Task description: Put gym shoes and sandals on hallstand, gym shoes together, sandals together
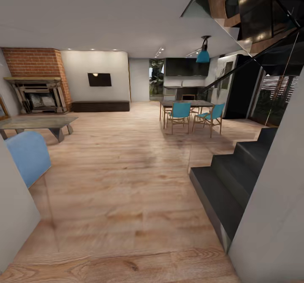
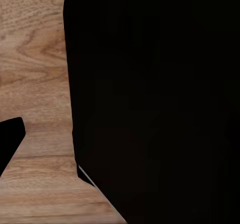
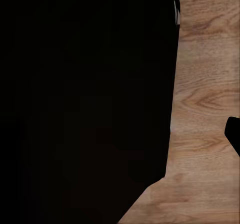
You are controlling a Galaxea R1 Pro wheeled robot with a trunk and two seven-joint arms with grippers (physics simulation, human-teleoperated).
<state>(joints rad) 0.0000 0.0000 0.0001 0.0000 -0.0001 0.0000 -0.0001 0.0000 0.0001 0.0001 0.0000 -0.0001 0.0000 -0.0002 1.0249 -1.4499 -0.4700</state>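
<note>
Open room, wood-plank floor (image 1: 122,190) ahead.
Dark staircase (image 1: 236,177) right of the floor; black shapes block both wrist views, tool states unclear.

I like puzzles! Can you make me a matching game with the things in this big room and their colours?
Things:
1. dining chairs
2. fireplace wall
3. stairs
4. floor

Colours:
A. light brown wood
B. red brick
C. turquoise blue
D. dark grey

Pairs: 1-C, 2-B, 3-D, 4-A
</note>
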